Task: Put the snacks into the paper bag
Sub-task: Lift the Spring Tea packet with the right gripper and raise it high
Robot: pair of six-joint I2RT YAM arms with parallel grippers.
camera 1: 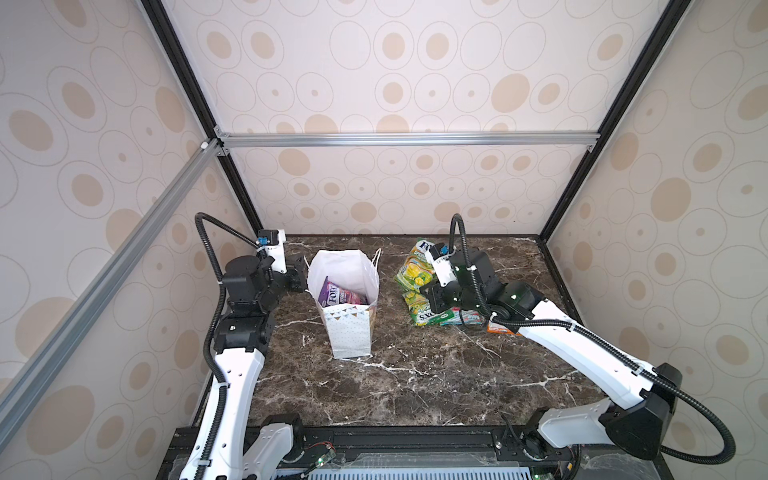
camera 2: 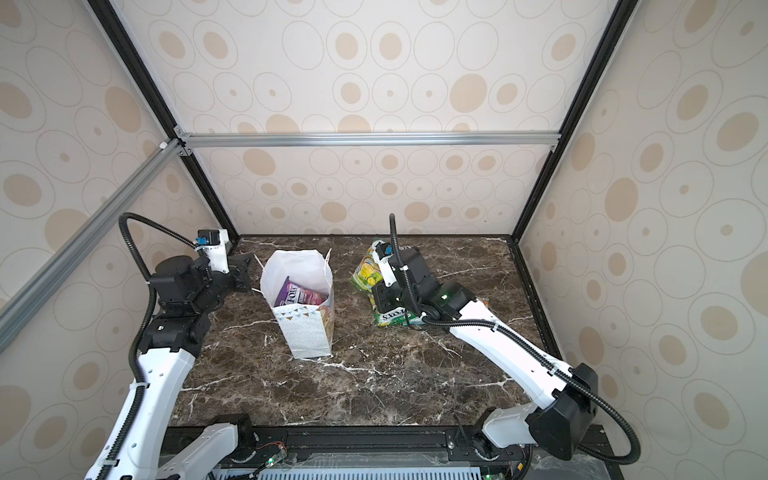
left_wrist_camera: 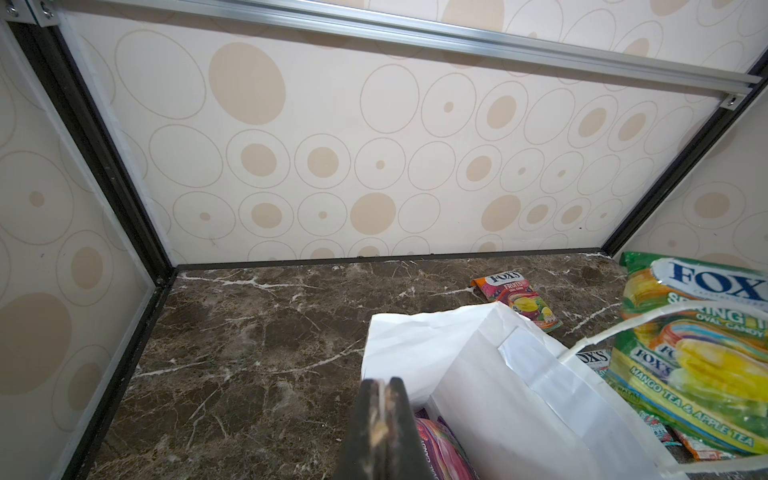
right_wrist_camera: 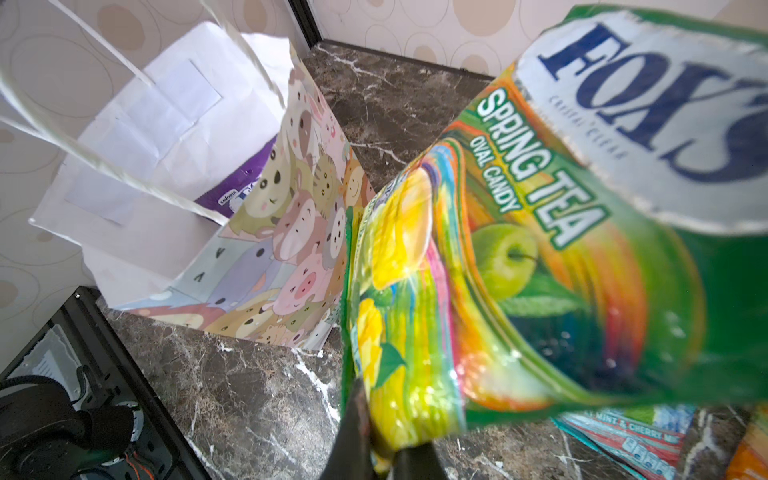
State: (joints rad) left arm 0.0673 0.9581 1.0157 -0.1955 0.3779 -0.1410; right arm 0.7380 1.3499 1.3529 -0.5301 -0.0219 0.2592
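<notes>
The white paper bag (camera 1: 349, 332) (camera 2: 308, 336) stands upright at mid-table with its mouth open. A purple snack (camera 1: 337, 293) (left_wrist_camera: 442, 451) leans inside it. My left gripper (camera 1: 303, 273) (left_wrist_camera: 380, 386) is shut at the bag's left rim, and a thin pale strip of paper shows between its fingers. My right gripper (camera 1: 423, 289) (right_wrist_camera: 384, 444) is shut on the lower edge of a yellow-green "Spring Tea" snack (camera 1: 413, 270) (right_wrist_camera: 582, 257). It holds this snack raised and bent above the pile, to the right of the bag. More snacks lie under it: a green one (camera 1: 424, 316), a teal one (camera 1: 465, 318) and an orange one (camera 1: 500, 329).
An orange-pink pouch (left_wrist_camera: 515, 299) lies flat on the brown marble table (camera 1: 415, 386) beyond the bag. Patterned walls with black and aluminium frame posts (camera 1: 245, 208) close in the left, back and right sides. A black rail (camera 1: 395, 440) runs along the front edge.
</notes>
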